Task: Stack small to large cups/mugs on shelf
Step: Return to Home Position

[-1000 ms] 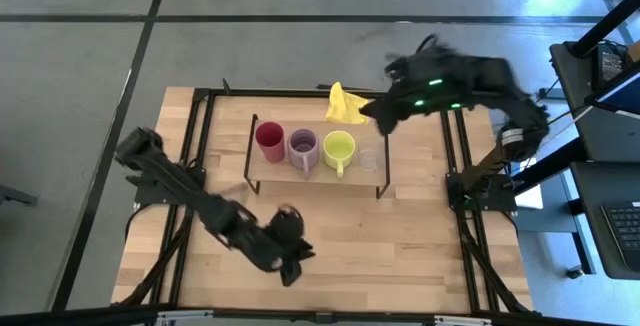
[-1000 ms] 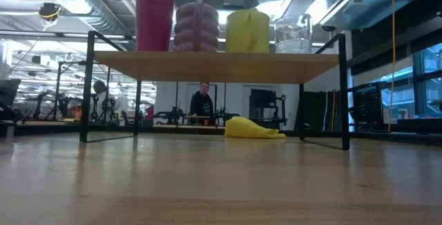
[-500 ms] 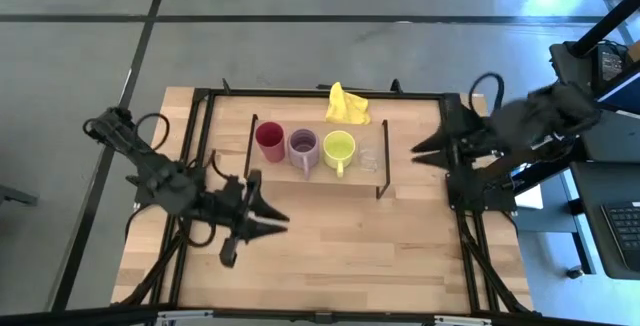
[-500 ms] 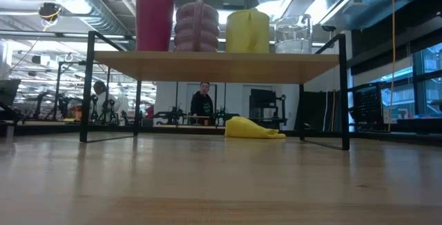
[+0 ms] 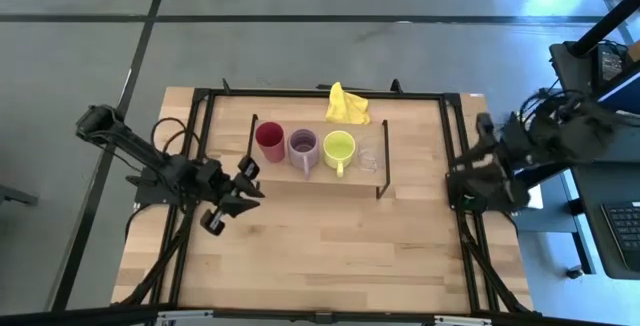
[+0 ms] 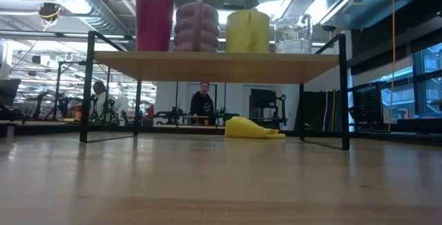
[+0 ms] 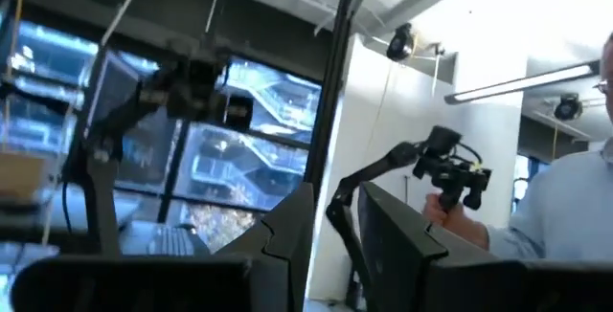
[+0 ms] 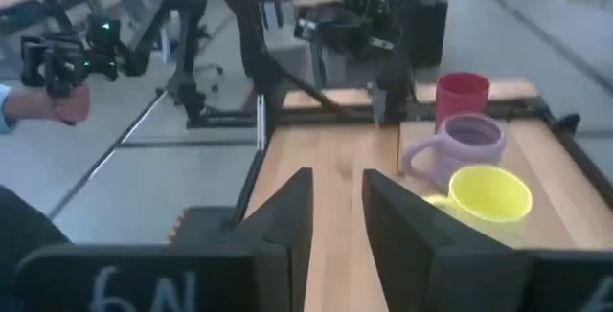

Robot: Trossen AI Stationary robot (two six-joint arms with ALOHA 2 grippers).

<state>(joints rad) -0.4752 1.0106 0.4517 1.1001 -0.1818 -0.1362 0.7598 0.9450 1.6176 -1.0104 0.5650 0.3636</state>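
LAB, TABLETOP: Four vessels stand upright in a single row on the shelf (image 6: 214, 67), which sits toward 12 o'clock on the tabletop (image 5: 330, 256). From above, the row runs from 9 to 3 o'clock: red cup (image 5: 269, 140), lilac mug (image 5: 303, 146), yellow-green mug (image 5: 338, 148), clear glass (image 5: 369, 154). Both mug handles point to 6 o'clock.

A yellow cloth (image 5: 346, 105) lies crumpled on the tabletop just at 12 o'clock of the shelf.

The left gripper (image 7: 321, 207) hangs over the tabletop at about 8 o'clock of the shelf, near it but not touching, with its jaws slightly apart and empty. Its camera looks up into the room, where a hand (image 7: 439, 211) grips a dark device.

The right gripper (image 8: 337, 188) sits at 3 o'clock by the tabletop's edge, well apart from the shelf, its jaws likewise parted and empty. Its camera looks across the tabletop at the red cup and both mugs.

At tabletop level, all four vessels show on top of the shelf, with the cloth beyond and below it. A person (image 6: 202, 104) in dark clothes stands far back in the room.
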